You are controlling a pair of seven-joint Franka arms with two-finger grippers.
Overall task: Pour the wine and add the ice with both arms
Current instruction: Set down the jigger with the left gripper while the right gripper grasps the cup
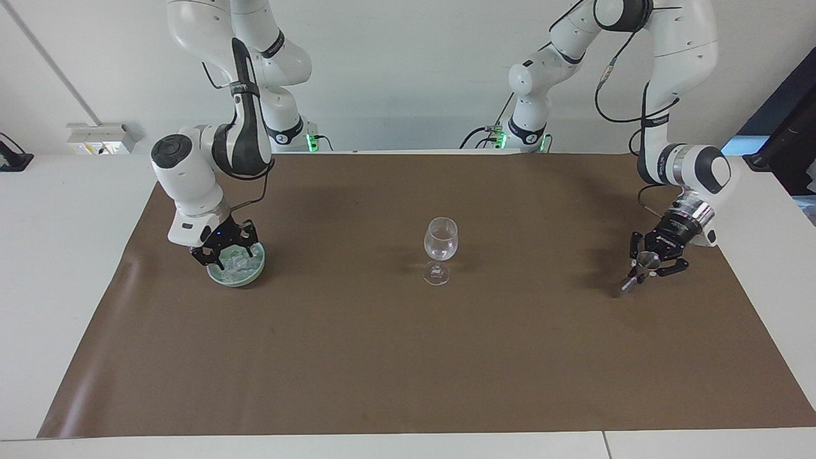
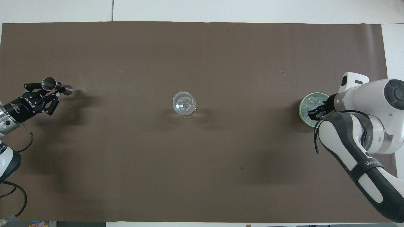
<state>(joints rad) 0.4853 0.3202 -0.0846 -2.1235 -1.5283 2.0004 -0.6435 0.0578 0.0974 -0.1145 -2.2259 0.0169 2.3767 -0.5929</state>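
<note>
A clear stemmed wine glass (image 1: pixel 440 239) (image 2: pixel 184 104) stands upright mid-table on the brown mat. A pale green bowl (image 1: pixel 241 282) (image 2: pixel 302 102) toward the right arm's end holds the ice (image 1: pixel 242 262) (image 2: pixel 311 101), several small clear cubes. My right gripper (image 1: pixel 224 254) (image 2: pixel 314 113) is dipped into the bowl among the cubes, its tips hidden there. Toward the left arm's end, my left gripper (image 1: pixel 647 262) (image 2: pixel 53 91) is shut on a small metal jigger (image 1: pixel 645 260) (image 2: pixel 49 83). The jigger is tilted, its lower end close to the mat. No wine shows.
A brown mat (image 1: pixel 408 357) covers most of the white table (image 1: pixel 57 268). Both arms' bases stand at the robots' edge. Only the glass, the bowl and the jigger are on or over the mat.
</note>
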